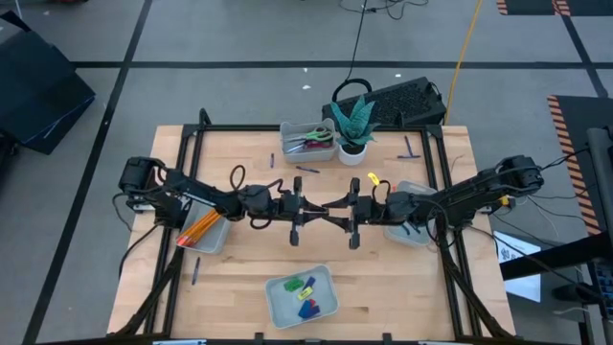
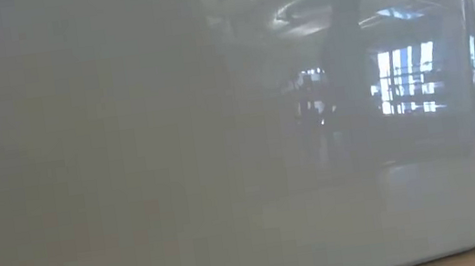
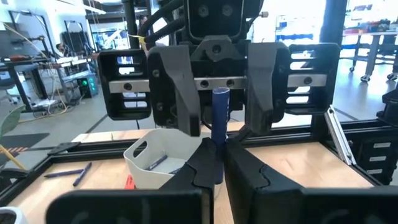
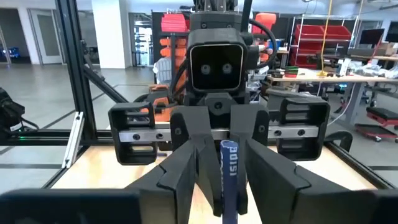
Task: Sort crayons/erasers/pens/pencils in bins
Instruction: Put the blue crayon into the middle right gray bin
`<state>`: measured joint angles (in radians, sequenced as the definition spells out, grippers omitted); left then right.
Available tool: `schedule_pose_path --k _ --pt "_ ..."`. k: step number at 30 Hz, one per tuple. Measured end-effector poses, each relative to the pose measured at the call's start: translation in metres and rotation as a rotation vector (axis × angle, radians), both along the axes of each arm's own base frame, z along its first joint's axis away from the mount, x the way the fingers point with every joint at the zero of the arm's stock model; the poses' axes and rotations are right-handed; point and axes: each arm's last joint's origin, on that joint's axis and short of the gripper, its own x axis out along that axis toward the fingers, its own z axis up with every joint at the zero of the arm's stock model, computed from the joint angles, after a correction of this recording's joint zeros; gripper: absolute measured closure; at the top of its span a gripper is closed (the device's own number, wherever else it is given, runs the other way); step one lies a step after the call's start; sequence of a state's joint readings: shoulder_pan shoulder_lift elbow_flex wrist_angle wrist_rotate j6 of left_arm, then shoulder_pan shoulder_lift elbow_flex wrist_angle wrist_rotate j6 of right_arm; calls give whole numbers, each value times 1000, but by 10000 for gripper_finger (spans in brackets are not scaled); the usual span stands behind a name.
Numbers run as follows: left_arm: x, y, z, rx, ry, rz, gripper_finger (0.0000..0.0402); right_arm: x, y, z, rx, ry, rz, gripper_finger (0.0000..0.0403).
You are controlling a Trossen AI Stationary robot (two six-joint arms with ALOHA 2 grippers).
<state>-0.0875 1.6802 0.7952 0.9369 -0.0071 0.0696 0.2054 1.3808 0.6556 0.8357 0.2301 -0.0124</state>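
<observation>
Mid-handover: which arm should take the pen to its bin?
Right. The light-grey plastic bin with pens lies under its arm, and the right gripper is open around the dark blue pen in the left gripper.

the left gripper [image 1: 308, 211] and right gripper [image 1: 337, 213] meet at the table's [image 1: 239, 278] middle, a pen [image 3: 220, 118] between them. pencils [image 1: 199, 228] lie in the left bin [image 1: 213, 235], erasers [image 1: 304, 291] in the near bin [image 1: 283, 309]. a plant pot [image 1: 352, 150] stands beside the far bin [image 1: 292, 146].
</observation>
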Motion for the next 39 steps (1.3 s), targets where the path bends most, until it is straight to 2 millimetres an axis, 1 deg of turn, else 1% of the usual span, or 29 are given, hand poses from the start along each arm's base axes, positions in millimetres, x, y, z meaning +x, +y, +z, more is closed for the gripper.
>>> schedule_pose_path --k 3,6,8,11,14,18,21,24,26,28,30,32,33,36,39 --pt "0 0 0 1 -2 0 380 0 0 0 0 0 0 283" --pt "0 0 0 2 -3 0 380 0 0 0 -2 0 -1 307" --pt "0 0 0 11 -4 0 380 0 0 0 -3 0 -1 331" --pt "0 -3 1 41 -6 -7 380 0 0 -1 -33 10 -2 379" --pt "-4 -7 5 74 7 -10 380 0 0 -1 -44 10 1 383" --pt "-11 -9 12 77 66 42 378 2 0 0 -51 24 -5 383" --pt "-18 -9 18 100 117 38 352 5 0 8 -69 52 -7 383" --pt "-29 -9 24 95 199 36 304 5 -1 18 -93 178 -50 383" --pt "-40 -10 27 67 291 48 268 -2 -5 27 -109 323 -124 383" --pt "-51 -10 24 31 413 53 238 -12 -9 35 -94 496 -210 383" --pt "-59 -11 19 -42 525 66 217 -28 -16 35 -47 698 -310 383" --pt "-65 -15 12 -113 612 87 206 -46 -24 27 43 876 -411 383" --pt "-66 -17 10 -130 636 104 203 -55 -27 23 97 938 -467 383" --pt "-65 -23 -1 -126 680 157 200 -81 -33 3 224 1102 -639 383" --pt "-63 -27 -5 -108 683 185 200 -98 -34 -17 363 1230 -741 383"
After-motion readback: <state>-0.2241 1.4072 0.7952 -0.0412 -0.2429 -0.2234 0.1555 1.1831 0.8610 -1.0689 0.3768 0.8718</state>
